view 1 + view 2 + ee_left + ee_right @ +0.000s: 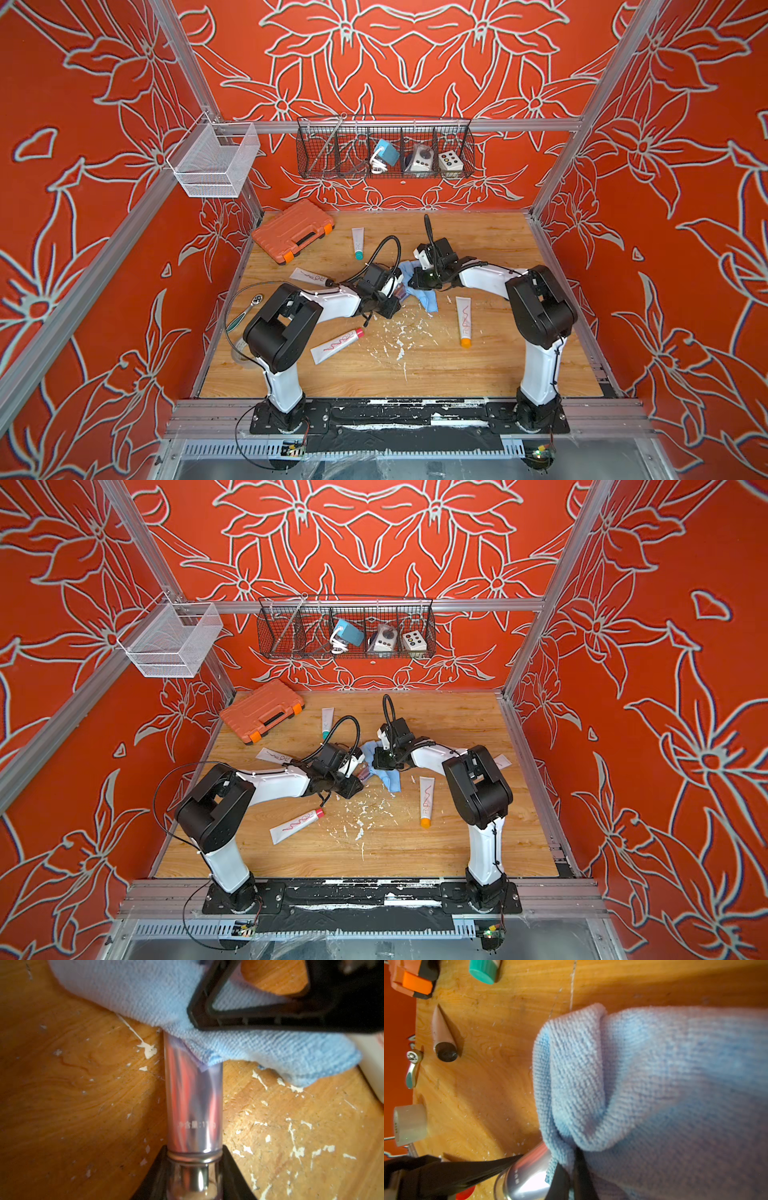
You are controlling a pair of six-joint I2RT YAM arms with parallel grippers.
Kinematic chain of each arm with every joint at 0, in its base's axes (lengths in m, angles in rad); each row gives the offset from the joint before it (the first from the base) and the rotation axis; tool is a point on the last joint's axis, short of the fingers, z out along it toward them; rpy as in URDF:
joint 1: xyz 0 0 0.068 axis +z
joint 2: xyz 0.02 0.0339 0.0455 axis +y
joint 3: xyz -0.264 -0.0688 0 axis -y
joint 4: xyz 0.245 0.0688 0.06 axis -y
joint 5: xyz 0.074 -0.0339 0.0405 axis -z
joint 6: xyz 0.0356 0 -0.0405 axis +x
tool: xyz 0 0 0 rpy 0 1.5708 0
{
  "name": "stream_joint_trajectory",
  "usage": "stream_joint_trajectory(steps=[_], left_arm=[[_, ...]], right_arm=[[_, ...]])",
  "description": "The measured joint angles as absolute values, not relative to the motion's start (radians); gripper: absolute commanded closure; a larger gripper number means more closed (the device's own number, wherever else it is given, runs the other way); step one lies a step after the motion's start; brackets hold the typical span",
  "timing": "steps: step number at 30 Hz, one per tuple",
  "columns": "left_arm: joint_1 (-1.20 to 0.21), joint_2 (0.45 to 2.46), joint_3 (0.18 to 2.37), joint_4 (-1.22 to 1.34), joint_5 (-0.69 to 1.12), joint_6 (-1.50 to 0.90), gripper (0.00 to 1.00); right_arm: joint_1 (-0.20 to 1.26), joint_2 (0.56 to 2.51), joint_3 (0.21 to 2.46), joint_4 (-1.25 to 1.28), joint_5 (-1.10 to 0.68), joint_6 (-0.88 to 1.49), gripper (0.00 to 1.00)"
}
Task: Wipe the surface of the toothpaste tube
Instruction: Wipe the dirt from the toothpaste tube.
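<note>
A shiny silver-purple toothpaste tube point(194, 1101) lies out over the wooden table near its middle. My left gripper point(194, 1159) is shut on its cap end. A blue cloth point(145, 995) is draped over the tube's far end. My right gripper point(571, 1176) is shut on a fold of the cloth and presses it against the tube point(527, 1176). In both top views the two grippers meet at the table's centre, with the cloth point(428, 297) point(390, 779) hanging below the right gripper point(415, 282). Only a short piece of the tube point(401, 292) shows there.
Other tubes lie around: orange-capped point(464, 320), pink-capped point(334, 345), teal-capped point(358, 242) and black-capped point(309, 276). An orange tool case point(293, 230) sits at the back left. A ratchet point(245, 309) and a tape roll point(243, 353) lie at the left edge. White flecks point(399, 336) dot the wood.
</note>
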State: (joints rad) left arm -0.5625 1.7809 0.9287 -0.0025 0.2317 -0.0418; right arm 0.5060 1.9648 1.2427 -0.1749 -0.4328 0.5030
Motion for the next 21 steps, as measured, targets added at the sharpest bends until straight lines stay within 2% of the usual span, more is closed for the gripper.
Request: stream_joint_trajectory(steps=[21], left_arm=[[-0.563,1.770,0.913,0.023,0.243,-0.055,0.91]], right_arm=[[0.436,1.973,1.346,-0.385,-0.355,0.418,1.00]])
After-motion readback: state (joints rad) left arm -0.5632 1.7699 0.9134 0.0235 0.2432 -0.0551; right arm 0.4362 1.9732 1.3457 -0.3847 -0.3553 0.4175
